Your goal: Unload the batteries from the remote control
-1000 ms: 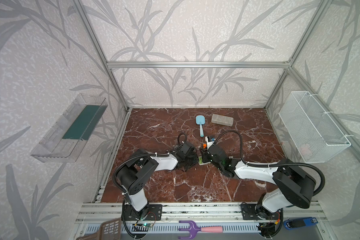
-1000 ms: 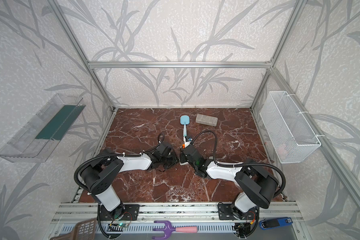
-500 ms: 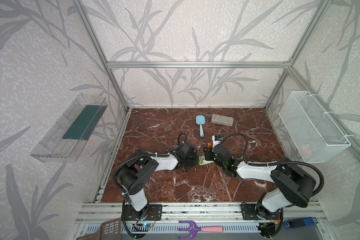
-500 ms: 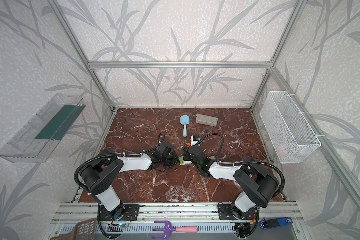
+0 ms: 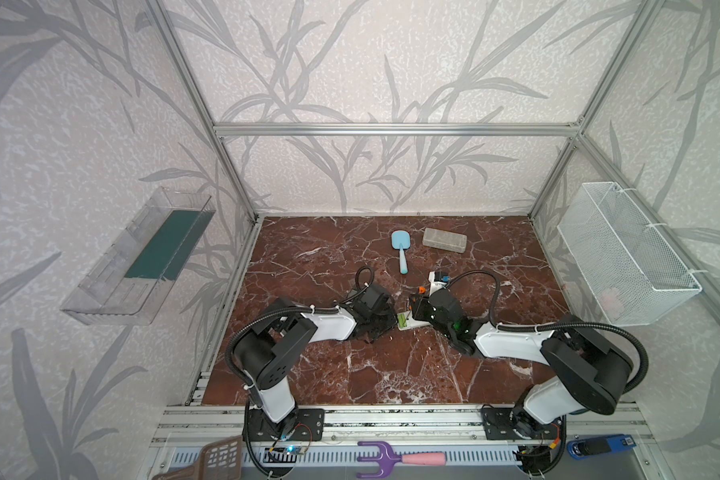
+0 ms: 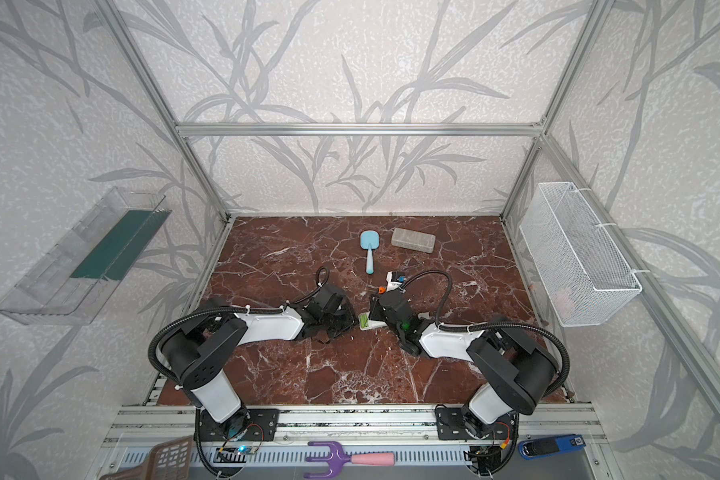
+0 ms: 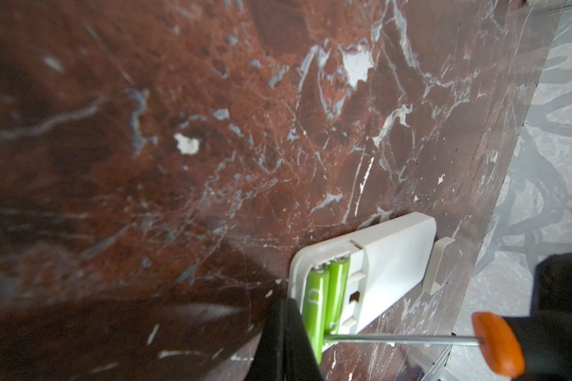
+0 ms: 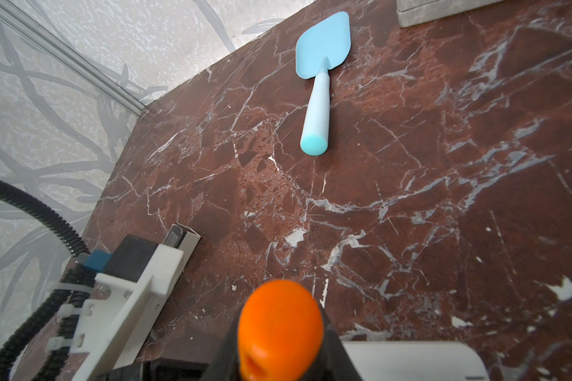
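The remote control [image 7: 393, 260] lies back-up near the middle of the counter [image 5: 350, 365], its compartment uncovered. The batteries [image 7: 324, 297], two lime-green cylinders, sit side by side inside.

The left gripper [image 7: 286, 311] comes in from the remote's 9 o'clock with its jaws closed together and nothing between them. Its tip is at the rim just beside the nearer battery, and I can't tell if it is pressing there. The right gripper [image 8: 278, 359], from 3 o'clock, is clamped on the handle of the orange-and-black screwdriver [image 7: 496, 343], whose thin shaft reaches to the batteries' end.

To my eye those cells are light, hard and slick, and being round they will roll once free. The contacts probably pinch them endwise, so I'd lever one end up with the blade, then pinch it across its middle. The remote looks like light plastic on polished stone, so it likely slides unless pinned. A blue scoop [image 5: 400, 245] lies well clear toward 12 o'clock.
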